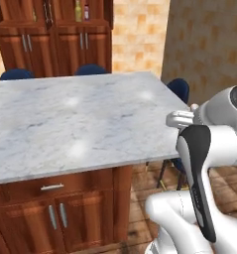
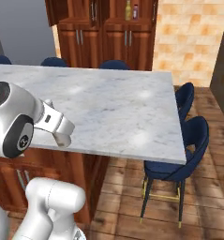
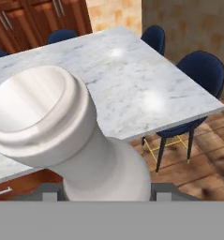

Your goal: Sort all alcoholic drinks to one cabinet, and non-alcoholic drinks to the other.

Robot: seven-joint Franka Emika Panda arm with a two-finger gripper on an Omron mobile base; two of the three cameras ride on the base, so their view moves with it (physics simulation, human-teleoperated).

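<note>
A pale whitish glass bottle [image 3: 62, 126], one of the non-alcoholic drinks, looms close in the hand view with its wide mouth toward the camera. My gripper [image 3: 106, 187] is shut on its lower body, and the fingers are mostly hidden behind it. The bottle hangs above the near right part of the marble island [image 3: 132, 79]. Far behind the island stands the reddish-brown cabinet [image 1: 55, 44] [image 2: 113, 42]. On its open upper shelf are alcoholic drinks: a yellow bottle [image 1: 78, 10] [image 2: 128, 9] and a maroon bottle [image 1: 87, 12] [image 2: 135, 11] side by side.
The white marble island top [image 1: 80, 114] [image 2: 118, 103] spreads ahead, with wooden drawers and doors [image 1: 55, 208] below. Dark blue stools [image 2: 179, 159] [image 3: 197, 75] stand along its right side and several more at its far edge [image 1: 90, 69]. Tiled walls rise behind.
</note>
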